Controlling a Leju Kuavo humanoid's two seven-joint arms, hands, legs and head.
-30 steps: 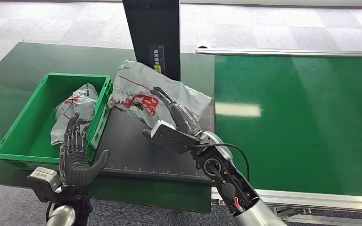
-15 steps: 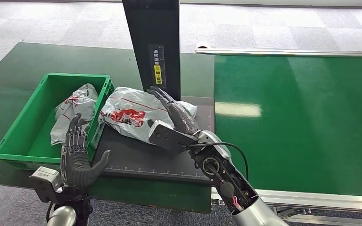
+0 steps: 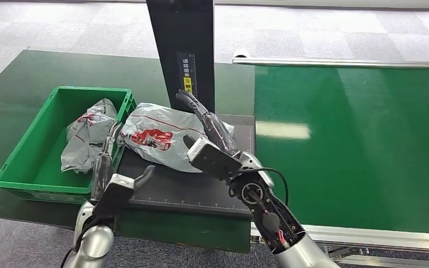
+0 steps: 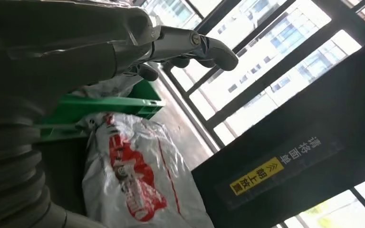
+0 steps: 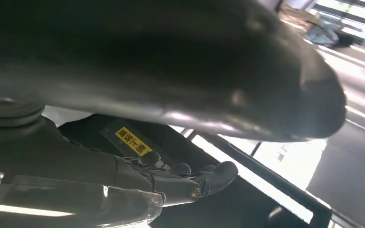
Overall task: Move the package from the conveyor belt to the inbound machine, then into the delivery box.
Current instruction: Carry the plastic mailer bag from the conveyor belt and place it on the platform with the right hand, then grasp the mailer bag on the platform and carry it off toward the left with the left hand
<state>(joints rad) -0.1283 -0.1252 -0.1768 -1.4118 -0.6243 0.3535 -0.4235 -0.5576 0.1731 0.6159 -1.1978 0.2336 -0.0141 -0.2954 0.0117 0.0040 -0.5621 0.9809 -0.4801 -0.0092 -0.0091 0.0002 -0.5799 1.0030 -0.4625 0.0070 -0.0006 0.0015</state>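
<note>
The package looks soft and light, like a floppy plastic bag with something squashy inside. It would bend and sag when lifted, and the shiny skin may slip. I think the puffy middle or a crumpled edge is the best place to grab.

It is grey with red marks and wrinkles. It lies on the dark plate of the inbound machine, at the back left corner, touching the green delivery box.

The right hand is raised by its right end, fingers straight, gripping nothing. The left hand reaches toward it, open and empty.
</note>
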